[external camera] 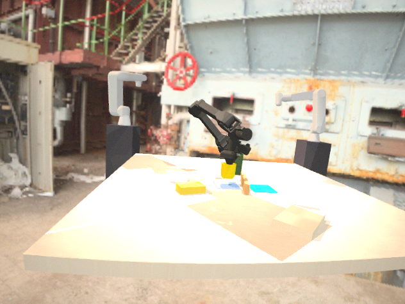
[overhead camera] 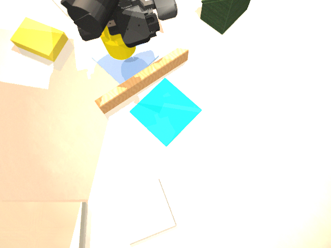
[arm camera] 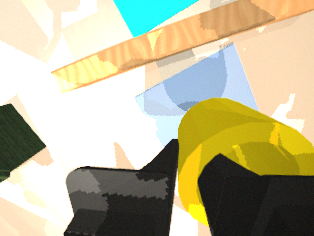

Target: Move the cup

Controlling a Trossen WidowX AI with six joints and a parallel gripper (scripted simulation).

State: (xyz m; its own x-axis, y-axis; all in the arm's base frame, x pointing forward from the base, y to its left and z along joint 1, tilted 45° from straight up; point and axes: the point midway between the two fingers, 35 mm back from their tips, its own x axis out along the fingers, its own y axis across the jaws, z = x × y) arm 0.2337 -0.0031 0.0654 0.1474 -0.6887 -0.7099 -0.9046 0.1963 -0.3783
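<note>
I have the gripper clamped on the yellow cup, holding it just above the pale blue pad, I judge to clear the wooden bar that walls off the cyan pad. The cup is a smooth cylinder and both pads are flat squares. I cannot see the marbles.

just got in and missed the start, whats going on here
The arm's end effector is shut on the yellow cup and holds it just above the pale blue pad; the cup's shadow falls on that pad. A wooden bar lies between this pad and the cyan pad, where the cup should go. The marbles are not visible.
</note>
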